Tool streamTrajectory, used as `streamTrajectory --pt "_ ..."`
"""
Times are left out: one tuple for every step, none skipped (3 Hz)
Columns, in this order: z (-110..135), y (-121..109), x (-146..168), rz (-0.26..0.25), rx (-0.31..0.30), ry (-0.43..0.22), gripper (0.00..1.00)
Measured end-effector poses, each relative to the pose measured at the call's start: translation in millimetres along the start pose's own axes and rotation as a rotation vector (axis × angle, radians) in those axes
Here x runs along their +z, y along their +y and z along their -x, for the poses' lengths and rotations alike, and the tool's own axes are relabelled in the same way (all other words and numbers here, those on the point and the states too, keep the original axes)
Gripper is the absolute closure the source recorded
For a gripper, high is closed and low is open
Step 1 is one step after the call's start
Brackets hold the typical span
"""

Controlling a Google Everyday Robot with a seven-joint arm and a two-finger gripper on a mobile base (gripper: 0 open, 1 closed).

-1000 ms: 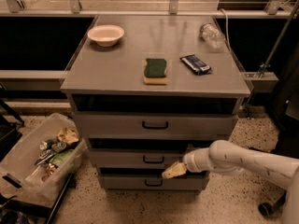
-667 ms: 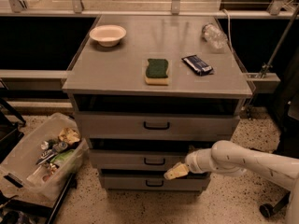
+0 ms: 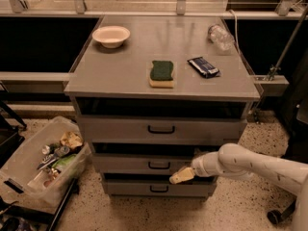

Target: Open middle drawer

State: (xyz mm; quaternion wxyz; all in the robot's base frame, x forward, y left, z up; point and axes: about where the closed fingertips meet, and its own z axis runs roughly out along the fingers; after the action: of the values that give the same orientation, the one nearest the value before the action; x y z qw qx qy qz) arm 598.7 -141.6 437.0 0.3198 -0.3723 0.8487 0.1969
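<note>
The grey cabinet has three drawers. The middle drawer (image 3: 130,164) is a wide shallow grey front with a small black bar handle (image 3: 159,165) at its centre. My gripper (image 3: 179,176) reaches in from the right on a white arm. Its tan fingers sit just below and to the right of that handle, close against the drawer front. The top drawer (image 3: 161,128) lies above and the bottom drawer (image 3: 156,188) below.
On the cabinet top (image 3: 120,71) lie a white bowl (image 3: 111,35), a green and yellow sponge (image 3: 161,73), a dark snack packet (image 3: 203,66) and a clear plastic bottle (image 3: 221,35). A clear bin of rubbish (image 3: 41,163) stands on the floor at the left.
The gripper has barely moved along the middle drawer's front. The view has not shifted. The drawers look unchanged.
</note>
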Motion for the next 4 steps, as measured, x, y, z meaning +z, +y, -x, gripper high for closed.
streamTrajectory --pt "0.0 0.0 0.0 0.0 0.0 0.0 0.01" --pt "0.0 0.1 0.1 0.0 0.0 0.0 0.2" --pt "0.0 0.1 0.1 0.0 0.0 0.0 0.43" --pt "0.0 0.1 0.1 0.0 0.0 0.0 0.66"
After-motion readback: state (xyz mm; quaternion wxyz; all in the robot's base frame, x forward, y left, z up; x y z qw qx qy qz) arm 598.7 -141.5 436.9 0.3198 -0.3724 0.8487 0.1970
